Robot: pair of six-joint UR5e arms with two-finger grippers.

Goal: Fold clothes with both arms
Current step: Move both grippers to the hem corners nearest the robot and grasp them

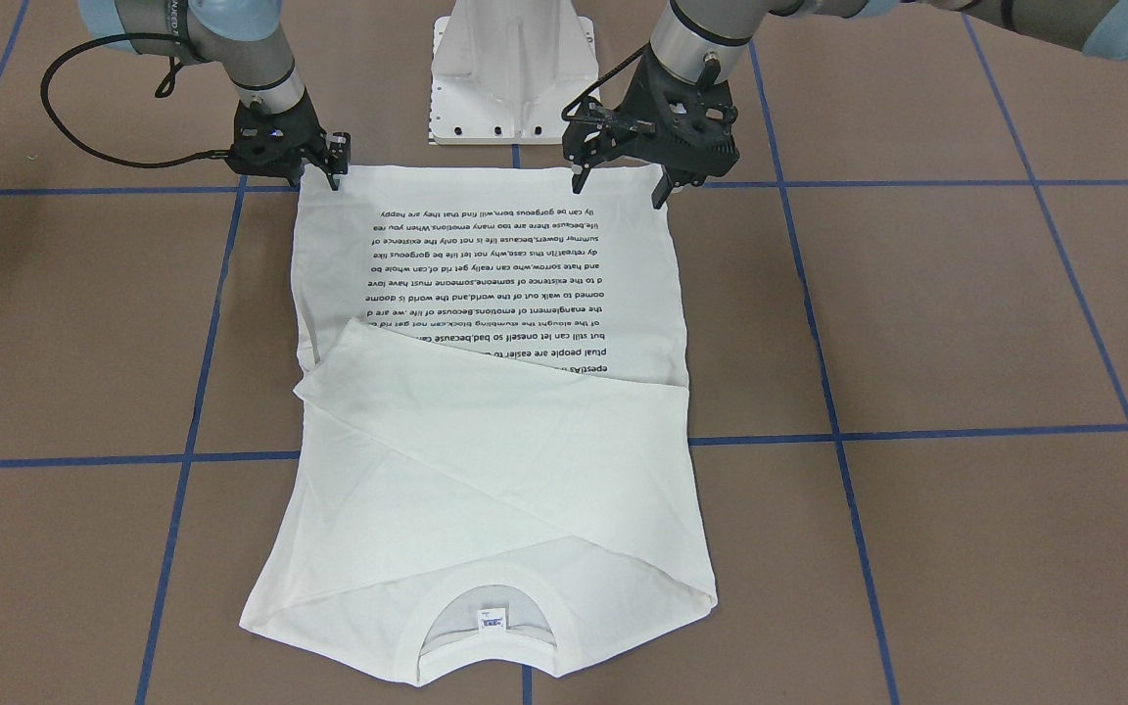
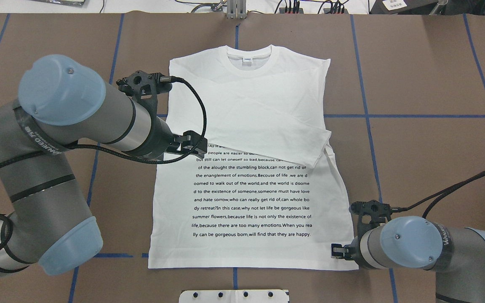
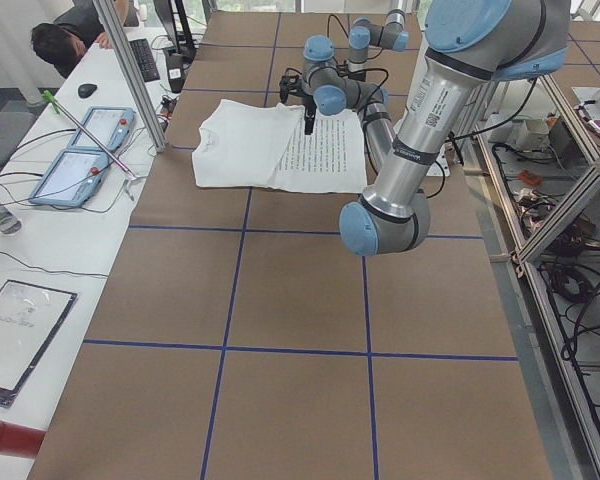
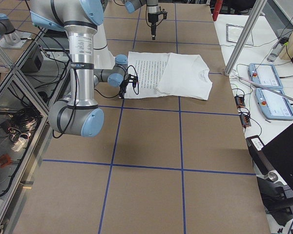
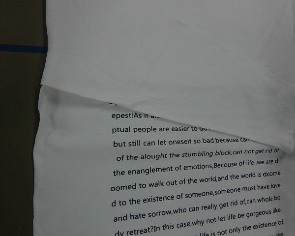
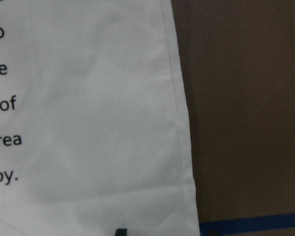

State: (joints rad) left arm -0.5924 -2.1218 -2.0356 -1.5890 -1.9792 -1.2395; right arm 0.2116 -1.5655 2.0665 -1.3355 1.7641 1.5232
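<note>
The white long-sleeved shirt (image 2: 251,189) lies flat on the brown table with its printed text (image 1: 495,264) facing up. Both sleeves are folded across the chest, and the collar (image 1: 491,617) is at the end far from the robot. My left gripper (image 1: 620,188) hangs open well above the shirt's left side, holding nothing; its wrist view looks down on the sleeve edge (image 5: 162,105). My right gripper (image 2: 336,251) is low at the hem's right corner (image 6: 187,216). Its fingers look apart, and the cloth lies flat there.
The white pedestal base (image 1: 513,78) stands just behind the hem. Blue tape lines (image 2: 415,116) grid the brown table. A side bench holds tablets (image 3: 80,150) with a person (image 3: 55,45) seated beyond it. Metal frame posts (image 4: 244,34) stand at the table's far edge.
</note>
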